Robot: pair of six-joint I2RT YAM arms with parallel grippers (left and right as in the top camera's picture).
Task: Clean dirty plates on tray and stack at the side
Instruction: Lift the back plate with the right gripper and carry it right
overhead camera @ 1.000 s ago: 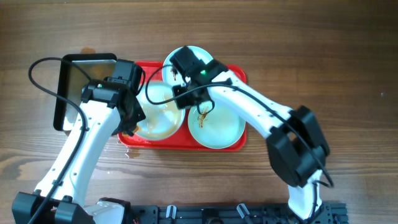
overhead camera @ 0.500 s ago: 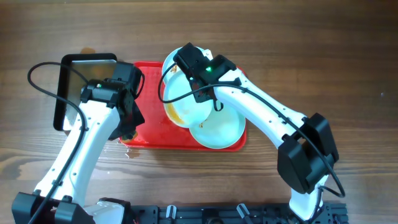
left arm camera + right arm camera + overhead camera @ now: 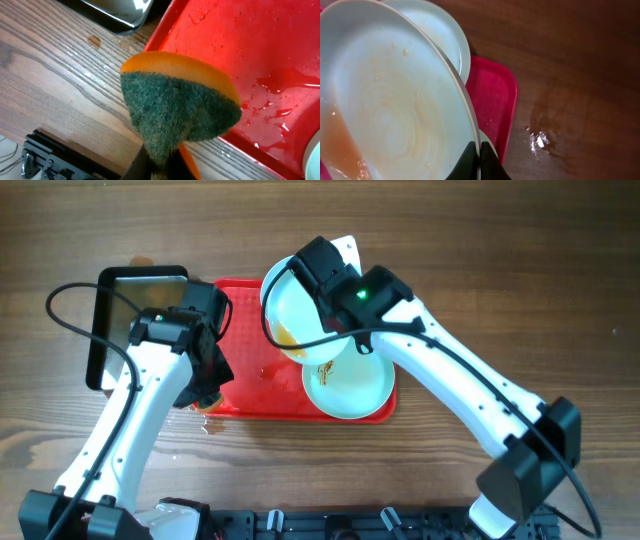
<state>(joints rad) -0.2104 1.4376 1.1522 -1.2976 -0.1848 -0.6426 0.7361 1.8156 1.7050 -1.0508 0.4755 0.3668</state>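
Dirty plate [image 3: 295,305], held low over the tray [image 3: 255,385] a second ago, now hangs tilted, pinched by the right jaws, while the left jaws clamp the sponge [image 3: 180,100], likely ready for scrubbing.

The overhead view looks straight down on the tabletop [image 3: 520,270] from well above, taking in both arms and the red tray [image 3: 248,390]. The left wrist view sits close behind the left tool [image 3: 160,165], facing down past its sponge [image 3: 175,105] at a wet tray corner and the black pan [image 3: 115,12]. The right wrist view looks closely along the right tool [image 3: 480,162] at the tilted plate [image 3: 395,115], and all three views share the tray.
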